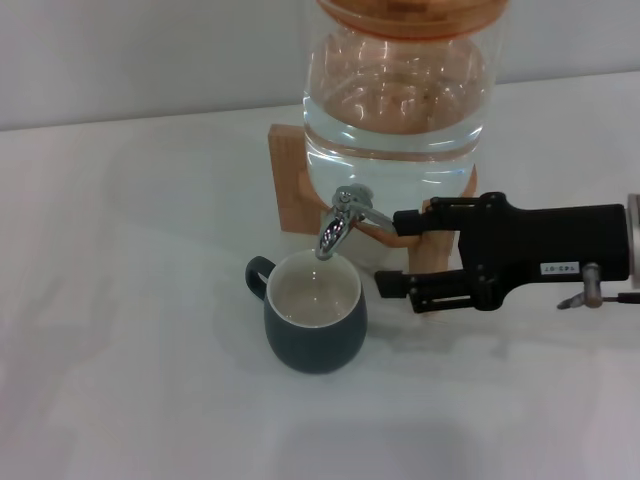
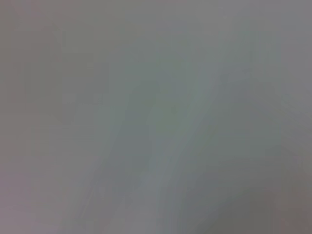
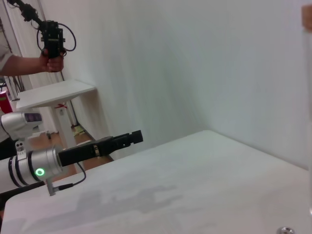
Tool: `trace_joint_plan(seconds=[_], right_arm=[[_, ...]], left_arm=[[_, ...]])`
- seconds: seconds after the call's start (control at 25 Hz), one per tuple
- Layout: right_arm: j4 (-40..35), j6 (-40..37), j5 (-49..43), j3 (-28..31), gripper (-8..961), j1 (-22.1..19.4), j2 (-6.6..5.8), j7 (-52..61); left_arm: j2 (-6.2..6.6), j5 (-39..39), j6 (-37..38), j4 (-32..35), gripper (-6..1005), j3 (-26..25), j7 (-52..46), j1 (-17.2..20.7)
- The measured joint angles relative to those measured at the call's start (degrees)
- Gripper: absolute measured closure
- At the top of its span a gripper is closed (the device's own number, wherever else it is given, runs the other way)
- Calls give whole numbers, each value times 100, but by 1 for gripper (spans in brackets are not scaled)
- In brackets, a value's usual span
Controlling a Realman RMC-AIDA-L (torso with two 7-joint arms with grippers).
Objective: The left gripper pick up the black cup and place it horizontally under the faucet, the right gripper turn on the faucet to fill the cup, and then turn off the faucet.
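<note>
Black cup (image 1: pixel 314 322), faucet (image 1: pixel 342 222) handle behind right pincer (image 1: pixel 385 248)

Glass jar (image 1: pixel 400 90) top cut off — left wrist view wholly blurred

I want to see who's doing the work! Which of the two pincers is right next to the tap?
The right pincer, all black with a small white label, reaches the faucet above the black cup. The silver-armed left pincer is held above the table.
</note>
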Motion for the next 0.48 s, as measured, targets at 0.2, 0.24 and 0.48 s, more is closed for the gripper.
trace_joint_plan(seconds=[0.2,0.24,0.48], right_arm=[[22,-101,-2,-33,156,18,0,40],[27,-109,-3,-37,156,19,0,42],[13,-102,-11,-147,156,22,0,53]], left_arm=[[0,34,-2,0,484,0,6,0],[0,35,-2,0,484,0,9,1],[-6,39,-2,0,484,-2,17,22]])
